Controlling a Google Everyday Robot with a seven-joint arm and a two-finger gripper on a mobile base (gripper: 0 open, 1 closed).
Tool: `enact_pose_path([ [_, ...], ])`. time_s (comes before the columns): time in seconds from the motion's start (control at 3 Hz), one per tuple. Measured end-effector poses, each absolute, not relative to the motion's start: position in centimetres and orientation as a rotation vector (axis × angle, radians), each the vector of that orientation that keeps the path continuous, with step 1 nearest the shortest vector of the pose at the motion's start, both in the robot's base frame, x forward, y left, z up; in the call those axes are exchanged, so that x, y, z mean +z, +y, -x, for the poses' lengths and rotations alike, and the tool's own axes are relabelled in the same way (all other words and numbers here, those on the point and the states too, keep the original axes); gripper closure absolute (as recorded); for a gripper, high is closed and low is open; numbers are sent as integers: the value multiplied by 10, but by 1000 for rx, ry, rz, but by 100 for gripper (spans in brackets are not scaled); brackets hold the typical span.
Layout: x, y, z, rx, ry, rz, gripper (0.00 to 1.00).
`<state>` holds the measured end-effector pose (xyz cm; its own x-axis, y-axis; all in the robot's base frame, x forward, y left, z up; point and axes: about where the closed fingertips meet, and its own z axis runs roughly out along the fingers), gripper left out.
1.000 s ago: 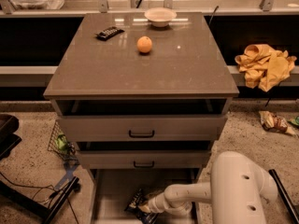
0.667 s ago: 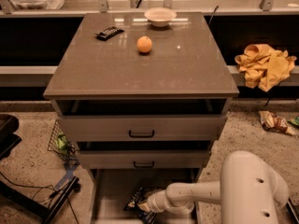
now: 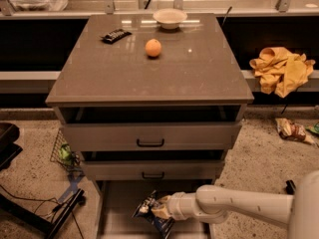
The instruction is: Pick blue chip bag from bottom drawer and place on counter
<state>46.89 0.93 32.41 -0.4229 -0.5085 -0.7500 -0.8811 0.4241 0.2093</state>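
Note:
The blue chip bag [image 3: 151, 213], dark blue foil with white lettering, hangs crumpled over the open bottom drawer [image 3: 117, 208] at the lower middle of the camera view. My gripper [image 3: 160, 210] reaches in from the right on a white arm and is shut on the bag, holding it above the drawer floor. The counter [image 3: 149, 78], a glossy grey-brown cabinet top, lies above, with an orange [image 3: 153, 48], a small black wrapped bar [image 3: 115, 35] and a white bowl [image 3: 170, 17] on it.
Two upper drawers with black handles [image 3: 150, 143] overhang the bottom drawer. A yellow cloth [image 3: 281, 69] lies on a ledge at the right. A tan-brown snack bag [image 3: 293, 131] lies on the floor at the right. Cables and a black frame [image 3: 60, 215] are at the lower left.
My arm has lifted, and the blue chip bag has risen with the gripper off the drawer floor.

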Motion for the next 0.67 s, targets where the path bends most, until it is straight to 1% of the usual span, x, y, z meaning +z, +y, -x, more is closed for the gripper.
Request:
enact_pose_path([
  [0.67, 452, -47, -474, 816, 1989, 1031, 100],
])
